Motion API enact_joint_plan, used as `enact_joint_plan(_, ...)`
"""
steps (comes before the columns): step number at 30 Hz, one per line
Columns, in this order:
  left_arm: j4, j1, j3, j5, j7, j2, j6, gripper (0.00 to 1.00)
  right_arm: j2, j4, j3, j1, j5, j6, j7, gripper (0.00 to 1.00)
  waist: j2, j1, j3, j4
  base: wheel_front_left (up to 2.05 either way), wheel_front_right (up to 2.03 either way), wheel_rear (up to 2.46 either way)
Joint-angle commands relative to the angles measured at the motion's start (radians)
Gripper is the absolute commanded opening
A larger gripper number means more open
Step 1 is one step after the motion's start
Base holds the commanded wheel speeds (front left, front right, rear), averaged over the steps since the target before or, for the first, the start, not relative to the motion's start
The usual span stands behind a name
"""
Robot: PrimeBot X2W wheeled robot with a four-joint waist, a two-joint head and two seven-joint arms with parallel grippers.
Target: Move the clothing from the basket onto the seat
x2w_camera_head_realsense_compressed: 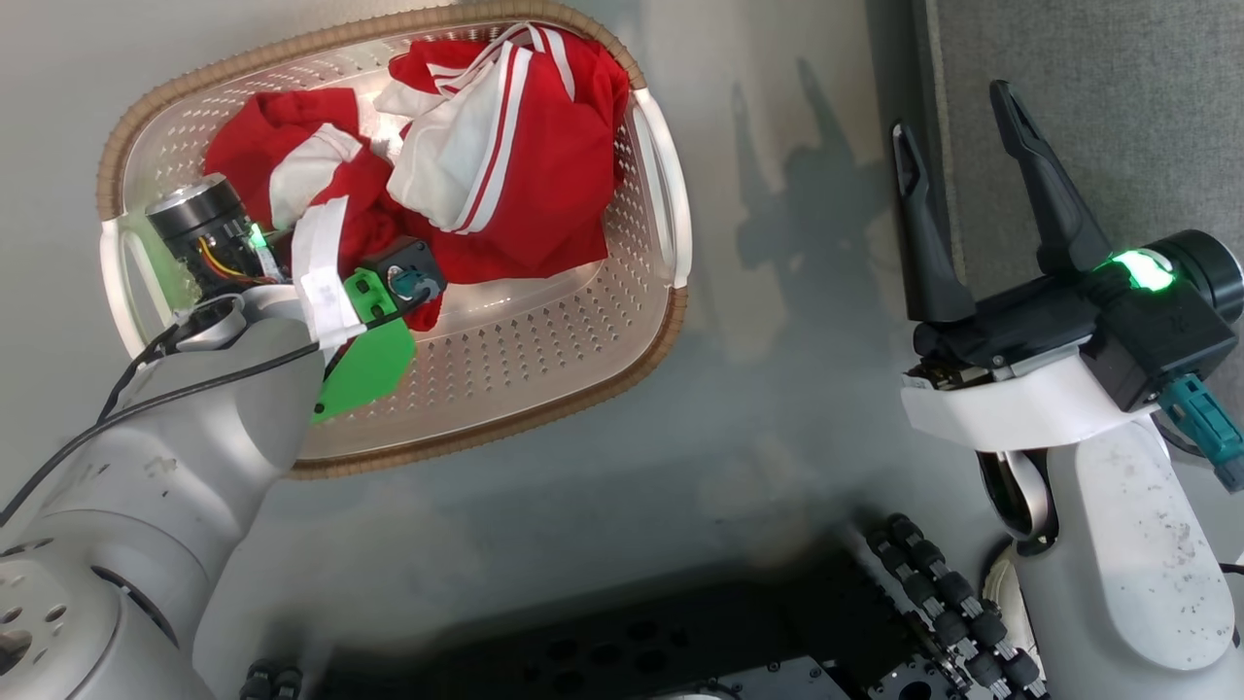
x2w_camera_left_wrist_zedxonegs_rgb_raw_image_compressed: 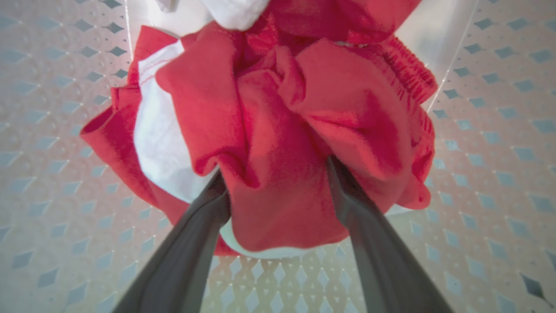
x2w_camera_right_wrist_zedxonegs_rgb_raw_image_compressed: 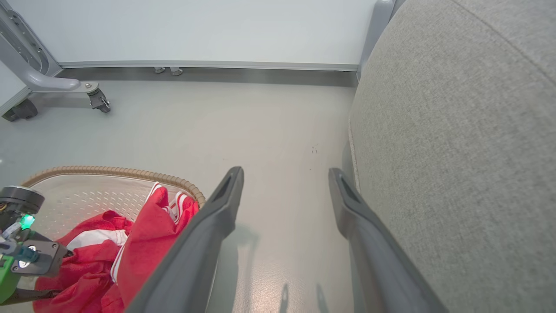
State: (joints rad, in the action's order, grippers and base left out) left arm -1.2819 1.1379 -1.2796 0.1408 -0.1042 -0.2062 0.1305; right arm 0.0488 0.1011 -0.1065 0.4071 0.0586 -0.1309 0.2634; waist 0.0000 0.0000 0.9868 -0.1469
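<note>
The cream perforated basket with its brown rim stands on the floor at the upper left of the head view. Inside it the red clothing with white stripes lies bunched in a heap. My left arm's wrist reaches down into the basket. In the left wrist view my left gripper is open, its fingers spread around a fold of the clothing, tips buried in the cloth. My right gripper hangs open and holds nothing, beside the grey seat. The right wrist view shows that gripper over bare floor, the seat to its right, and the basket with the clothing at the lower left.
Pale floor lies between basket and seat. My dark wheeled base is at the bottom of the head view. A grey metal frame leg on castors stands by the far wall.
</note>
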Motion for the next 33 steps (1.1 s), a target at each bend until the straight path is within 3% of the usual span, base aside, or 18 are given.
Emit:
enact_joint_plan(1, -0.003, 0.019, -0.001, 0.01, -0.006, -0.001, -0.001, 1.0, 0.003, 0.009, 0.004, -0.009, -0.009, 0.0, 0.002, 1.0, 0.0, 0.0, 0.004, 0.0, 0.0, 0.0, 0.0)
enact_joint_plan(4, -0.003, 0.018, -0.002, -0.015, -0.019, 0.007, -0.001, 0.15, 0.003, 0.017, 0.005, -0.014, -0.009, 0.0, 0.002, 1.0, 0.0, 0.0, 0.007, -0.002, 0.0, 0.0, 0.0)
enact_joint_plan(5, -0.003, 0.016, -0.002, -0.02, -0.026, 0.012, -0.001, 0.0, 0.003, 0.019, 0.006, -0.016, -0.009, 0.0, 0.002, 1.0, 0.0, 0.0, 0.008, -0.002, 0.0, 0.0, 0.0)
enact_joint_plan(18, 0.017, -0.037, 0.002, -0.046, 0.024, 0.065, -0.003, 0.0, 0.003, -0.003, 0.011, -0.011, -0.022, 0.0, 0.002, 1.0, 0.0, 0.0, -0.062, 0.028, 0.0, 0.0, 0.0)
enact_joint_plan(33, 0.072, -0.087, -0.001, 0.05, 0.142, 0.049, 0.0, 0.0, 0.003, -0.09, -0.009, -0.023, -0.017, 0.0, 0.002, 1.0, 0.0, 0.0, -0.257, 0.055, 0.0, 0.0, 0.0)
